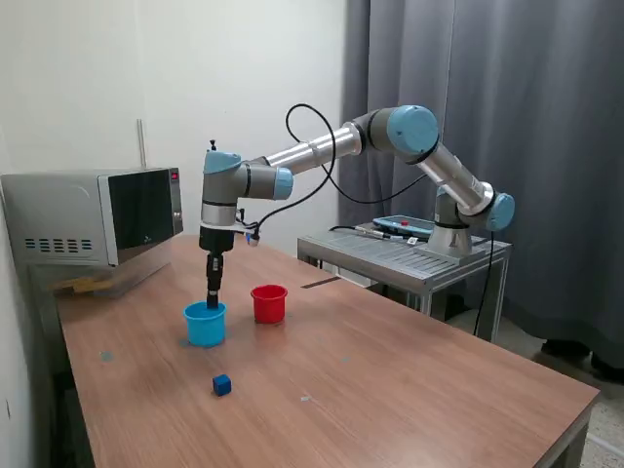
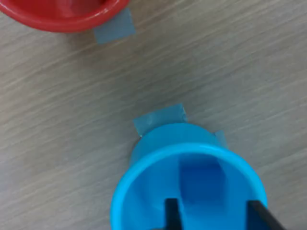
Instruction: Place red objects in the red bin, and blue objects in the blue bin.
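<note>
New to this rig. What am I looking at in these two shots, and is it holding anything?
The machine is a single jointed arm bolted to a metal stand, ending in a two-finger gripper. One picture comes from a camera standing off in the room; the other comes from a camera on the arm's wrist, looking down past the fingers.

On the wooden table stand a light blue cup and a red cup, close together but apart. A small dark blue cube lies alone nearer the room camera. A microwave sits at the exterior view's left.

The gripper hangs right over the blue cup's mouth. In the wrist view the fingers are spread with nothing between them, so it holds nothing. A darker blue shape shows inside the cup, possibly a cube; I cannot be sure.
</note>
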You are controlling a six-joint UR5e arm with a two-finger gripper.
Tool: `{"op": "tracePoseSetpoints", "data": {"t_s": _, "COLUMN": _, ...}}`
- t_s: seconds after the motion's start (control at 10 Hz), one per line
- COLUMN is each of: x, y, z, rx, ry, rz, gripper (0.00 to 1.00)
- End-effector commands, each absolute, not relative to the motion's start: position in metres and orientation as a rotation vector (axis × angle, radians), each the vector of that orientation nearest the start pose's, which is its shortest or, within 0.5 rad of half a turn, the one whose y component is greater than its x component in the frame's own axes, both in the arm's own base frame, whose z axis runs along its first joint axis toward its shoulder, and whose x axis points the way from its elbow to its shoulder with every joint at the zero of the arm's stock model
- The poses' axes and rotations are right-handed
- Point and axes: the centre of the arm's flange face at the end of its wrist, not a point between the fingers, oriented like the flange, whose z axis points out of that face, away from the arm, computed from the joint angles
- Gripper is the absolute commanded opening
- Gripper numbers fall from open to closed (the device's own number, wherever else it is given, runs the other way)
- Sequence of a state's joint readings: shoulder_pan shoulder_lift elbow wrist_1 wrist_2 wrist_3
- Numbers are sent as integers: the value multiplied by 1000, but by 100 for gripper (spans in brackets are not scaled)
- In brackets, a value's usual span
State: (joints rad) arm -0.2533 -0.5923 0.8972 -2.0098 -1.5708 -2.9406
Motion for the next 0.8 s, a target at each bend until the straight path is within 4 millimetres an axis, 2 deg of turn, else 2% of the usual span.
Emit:
{"op": "tracePoseSetpoints", "data": {"t_s": 0.0, "x": -846, "y": 81, "z": 196, "rx": -1713, "ry": 2742, "rz": 164, "gripper": 100}}
{"op": "tracePoseSetpoints", "data": {"t_s": 0.2, "x": -845, "y": 80, "z": 195, "rx": -1714, "ry": 2740, "rz": 160, "gripper": 100}}
{"op": "tracePoseSetpoints", "data": {"t_s": 0.3, "x": -847, "y": 70, "z": 198, "rx": -1739, "ry": 2729, "rz": 167, "gripper": 100}}
{"op": "tracePoseSetpoints", "data": {"t_s": 0.4, "x": -849, "y": 52, "z": 199, "rx": -1857, "ry": 2655, "rz": 164, "gripper": 100}}
{"op": "tracePoseSetpoints", "data": {"t_s": 0.5, "x": -851, "y": 10, "z": 201, "rx": -2023, "ry": 2563, "rz": 134, "gripper": 100}}
{"op": "tracePoseSetpoints", "data": {"t_s": 0.7, "x": -852, "y": -49, "z": 209, "rx": -2234, "ry": 2436, "rz": 107, "gripper": 100}}
